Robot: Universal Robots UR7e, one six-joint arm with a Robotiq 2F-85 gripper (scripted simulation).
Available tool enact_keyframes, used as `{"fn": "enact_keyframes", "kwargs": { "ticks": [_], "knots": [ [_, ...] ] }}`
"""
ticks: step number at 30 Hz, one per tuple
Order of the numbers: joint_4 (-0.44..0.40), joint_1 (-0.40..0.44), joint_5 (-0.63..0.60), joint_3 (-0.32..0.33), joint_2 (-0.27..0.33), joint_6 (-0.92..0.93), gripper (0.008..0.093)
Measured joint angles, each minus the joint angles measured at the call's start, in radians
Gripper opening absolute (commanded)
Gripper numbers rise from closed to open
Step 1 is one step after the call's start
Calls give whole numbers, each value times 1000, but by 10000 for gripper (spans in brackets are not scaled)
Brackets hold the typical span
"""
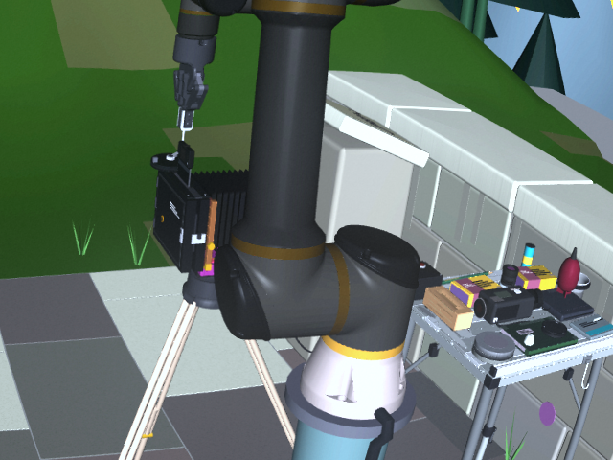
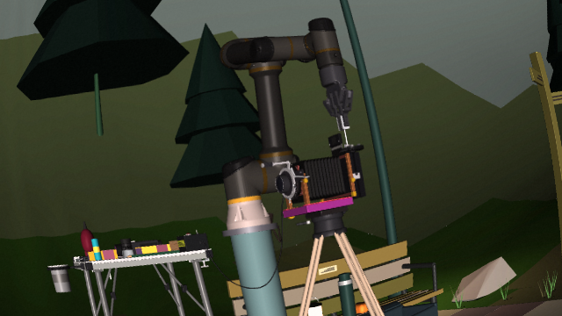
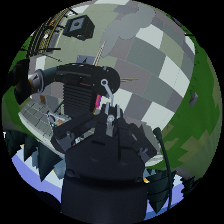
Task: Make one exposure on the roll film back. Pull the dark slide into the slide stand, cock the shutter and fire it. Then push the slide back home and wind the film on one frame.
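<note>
The dark slide (image 1: 184,129) is a thin pale blade with a handle at its top, and my gripper (image 1: 186,118) is closed on the wind crank's handle above the camera. The crank's handle stands upright, its lower end joined to the crank on the black roll film back (image 1: 176,218). A small black slide stand (image 1: 186,153) sits on top of the back, beside the pale wind crank (image 3: 107,88). The camera has black bellows (image 2: 326,177) and a lens with its shutter (image 2: 286,181) at the front. It rests on a magenta base (image 2: 318,207) atop a wooden tripod (image 2: 327,267).
A folding table (image 1: 515,322) to the right of my arm's base carries film boxes, a meter, a red blower and other small gear. My own arm column (image 1: 289,148) stands close beside the bellows. A stone wall runs behind, and a bench stands behind the tripod.
</note>
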Motion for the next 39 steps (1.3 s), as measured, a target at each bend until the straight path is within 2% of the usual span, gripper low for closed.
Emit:
{"fn": "enact_keyframes", "kwargs": {
  "ticks": [16, 32, 39],
  "knots": [
    [0, 0, 0, 0, 0, 0, 80],
    [1, 0, -2, 0, 0, 0, 395],
    [2, 0, -2, 0, -1, 0, 400]
  ]
}}
